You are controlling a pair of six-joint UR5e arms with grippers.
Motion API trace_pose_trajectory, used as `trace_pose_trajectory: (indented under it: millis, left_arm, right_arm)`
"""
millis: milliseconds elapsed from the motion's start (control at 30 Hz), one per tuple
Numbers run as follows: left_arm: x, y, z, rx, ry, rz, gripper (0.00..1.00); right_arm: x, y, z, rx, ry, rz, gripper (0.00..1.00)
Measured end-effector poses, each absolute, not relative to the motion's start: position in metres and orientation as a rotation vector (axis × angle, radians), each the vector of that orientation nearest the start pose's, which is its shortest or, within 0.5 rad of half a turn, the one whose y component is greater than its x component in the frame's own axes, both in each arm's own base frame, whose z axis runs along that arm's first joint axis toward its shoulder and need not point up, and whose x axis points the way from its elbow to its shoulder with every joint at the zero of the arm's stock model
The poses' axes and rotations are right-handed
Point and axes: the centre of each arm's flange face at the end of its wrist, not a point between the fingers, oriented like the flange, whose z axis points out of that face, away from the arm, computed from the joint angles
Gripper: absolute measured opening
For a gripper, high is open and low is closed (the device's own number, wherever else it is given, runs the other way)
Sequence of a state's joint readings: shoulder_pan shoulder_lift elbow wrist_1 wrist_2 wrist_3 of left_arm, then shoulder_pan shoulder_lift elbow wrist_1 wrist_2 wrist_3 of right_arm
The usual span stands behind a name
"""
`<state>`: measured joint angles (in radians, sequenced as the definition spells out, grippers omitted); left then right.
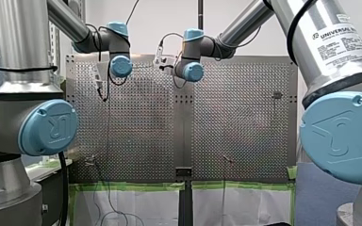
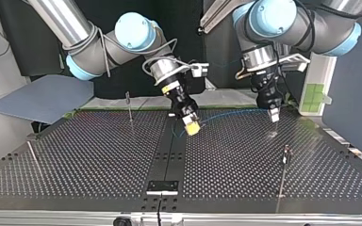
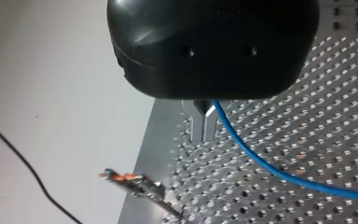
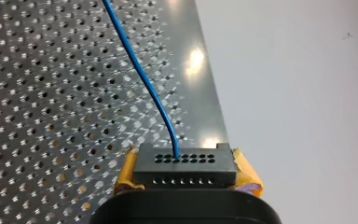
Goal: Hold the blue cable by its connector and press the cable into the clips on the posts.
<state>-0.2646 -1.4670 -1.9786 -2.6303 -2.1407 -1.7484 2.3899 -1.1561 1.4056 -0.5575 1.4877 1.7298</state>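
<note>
Right claw (image 4: pixel 185 177): clamps black rectangular plastic connector (image 4: pixel 186 164) between yellow pads (image 4: pixel 246 173). Feeds thin blue cable (image 4: pixel 141 74) over perforated metal bench (image 4: pixel 37 93) to left claw (image 3: pixel 203 126), pinched shut on it. Handles light and limp, probably; holds best at rigid connector.

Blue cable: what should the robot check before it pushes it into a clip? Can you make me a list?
1. Connector squeezed between my right gripper's yellow pads: ok.
2. Blue cable plugged into the connector, no sharp kink showing: ok.
3. My left gripper shut on the cable further along: ok, it looks so.
4. Cable in a clip: not ok, it hangs free between the two grippers above the table.
5. Nearest clip lined up with the cable: not ok, it sits off to the side of my left gripper, away from the cable.
6. Clip's slot facing the cable: cannot tell.
</note>
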Motion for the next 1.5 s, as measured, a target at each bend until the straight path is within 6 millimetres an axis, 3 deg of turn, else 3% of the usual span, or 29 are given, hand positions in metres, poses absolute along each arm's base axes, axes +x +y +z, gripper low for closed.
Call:
trace_pose_trajectory:
  millis: [800, 967, 1233, 1500]
  left_arm:
    - [0.45, -0.116, 0.445, -0.498, 1.233, 0.044, 0.0]
    - [0.456, -0.113, 0.444, -0.484, 1.243, 0.037, 0.0]
    - [0.474, -0.11, 0.424, -0.468, 1.285, 0.042, 0.0]
    - [0.482, -0.104, 0.431, -0.456, 1.269, 0.03, 0.0]
  right_arm:
    - [0.602, -0.363, 0.433, -1.907, 0.764, -2.889, 0.0]
    - [0.604, -0.363, 0.438, -1.889, 0.756, -2.892, 0.0]
    - [0.603, -0.366, 0.44, -1.877, 0.764, -2.894, 0.0]
    - [0.603, -0.37, 0.436, -1.884, 0.772, -2.889, 0.0]
